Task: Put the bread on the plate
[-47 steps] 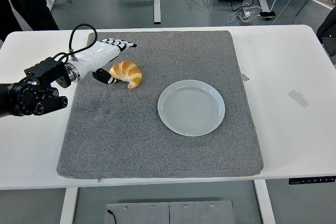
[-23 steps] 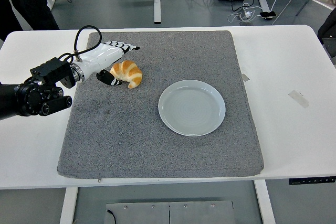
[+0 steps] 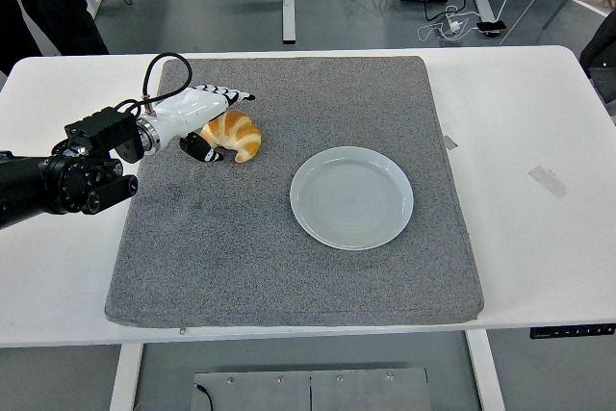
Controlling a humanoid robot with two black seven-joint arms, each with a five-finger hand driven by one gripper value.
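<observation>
Since a second ago, the left hand (image 3: pixel 197 115) has been moving down and closing in on the bread (image 3: pixel 232 135), so its white palm is now sitting against the bread's left end, with the black thumb tucked at the lower left side and the patterned fingertips (image 3: pixel 236 96) reaching over the far side. Its fingers are lying loosely spread around the bread rather than clamped, and nothing is being lifted.

That bread is a golden, ridged croissant, curved like a crescent, lying on the far left part of the grey mat (image 3: pixel 289 267). Its long axis is running from upper left to lower right, with the lower right tip curling down and back to the left. This plate is round, smooth, pale and glossy with a shallow rim, sitting right of the mat's middle, well apart from the croissant. Underneath, the mat is looking coarse and felt-like on the white table (image 3: pixel 539 238).
</observation>
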